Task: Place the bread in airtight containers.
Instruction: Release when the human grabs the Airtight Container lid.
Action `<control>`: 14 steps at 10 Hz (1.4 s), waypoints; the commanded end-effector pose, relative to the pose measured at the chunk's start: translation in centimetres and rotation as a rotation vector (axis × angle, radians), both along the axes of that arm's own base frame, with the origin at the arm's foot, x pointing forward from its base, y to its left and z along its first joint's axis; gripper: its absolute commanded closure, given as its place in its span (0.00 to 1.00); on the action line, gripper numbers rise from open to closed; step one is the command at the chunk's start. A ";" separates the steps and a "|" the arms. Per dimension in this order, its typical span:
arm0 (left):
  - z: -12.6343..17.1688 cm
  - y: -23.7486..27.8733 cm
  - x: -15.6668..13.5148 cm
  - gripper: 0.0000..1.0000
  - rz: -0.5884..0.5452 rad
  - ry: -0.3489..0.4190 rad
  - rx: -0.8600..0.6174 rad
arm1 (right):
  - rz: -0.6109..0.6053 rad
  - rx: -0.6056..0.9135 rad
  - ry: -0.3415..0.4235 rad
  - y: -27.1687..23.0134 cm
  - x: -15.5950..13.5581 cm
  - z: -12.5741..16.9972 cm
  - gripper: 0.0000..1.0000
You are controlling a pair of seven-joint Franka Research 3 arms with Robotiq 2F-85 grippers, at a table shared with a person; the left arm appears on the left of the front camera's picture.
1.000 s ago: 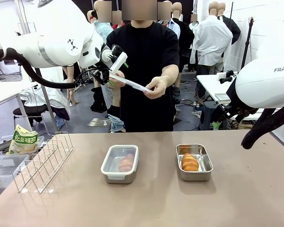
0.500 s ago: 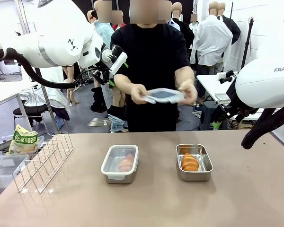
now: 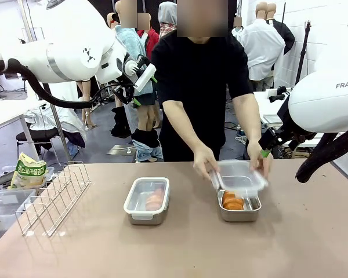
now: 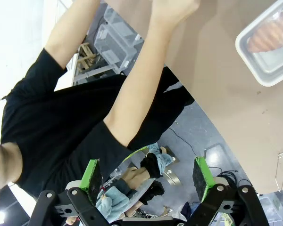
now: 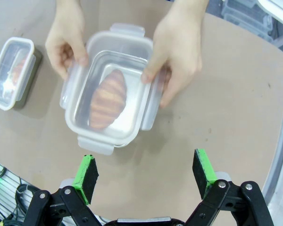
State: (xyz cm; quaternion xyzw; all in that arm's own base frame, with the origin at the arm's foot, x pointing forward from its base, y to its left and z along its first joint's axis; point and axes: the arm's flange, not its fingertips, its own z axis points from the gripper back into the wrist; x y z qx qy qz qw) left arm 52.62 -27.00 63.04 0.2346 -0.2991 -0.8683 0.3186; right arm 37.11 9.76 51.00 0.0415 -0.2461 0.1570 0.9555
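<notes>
Two steel airtight containers stand mid-table. The left one wears its clear lid, with bread dimly visible inside. In the right one lies a golden ridged bread roll. The person's two hands hold a clear lid tilted just over that tin. My right gripper hovers open above it, nothing between its fingers. Raised at the back left beside the person, my left gripper is open and empty.
A wire rack stands at the table's left, with a yellow-green snack bag and a clear plastic bin beyond it. The person's arm reaches across in front of my left gripper. The right arm's bulk hangs at the right edge.
The person has brought the clear lid down from chest height to just over the right container, leaning forward. Both arms have stayed still.
</notes>
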 end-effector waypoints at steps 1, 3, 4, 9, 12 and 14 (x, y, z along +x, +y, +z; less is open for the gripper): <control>0.1 0.1 0.0 0.00 0.011 0.001 -0.002 | 0.001 0.000 0.002 -0.1 0.0 0.0 0.00; 0.1 0.1 0.0 0.00 0.011 0.001 -0.002 | 0.001 0.000 0.002 -0.1 0.0 0.0 0.00; 0.1 0.1 0.0 0.00 0.011 0.001 -0.002 | 0.001 0.000 0.002 -0.1 0.0 0.0 0.00; 0.1 0.1 0.0 0.00 0.011 0.001 -0.002 | 0.001 0.000 0.002 -0.1 0.0 0.0 0.00; 0.1 0.1 0.0 0.00 0.011 0.001 -0.002 | 0.001 0.000 0.002 -0.1 0.0 0.0 0.00; 0.1 0.1 0.0 0.00 0.011 0.001 -0.002 | 0.001 0.000 0.002 -0.1 0.0 0.0 0.00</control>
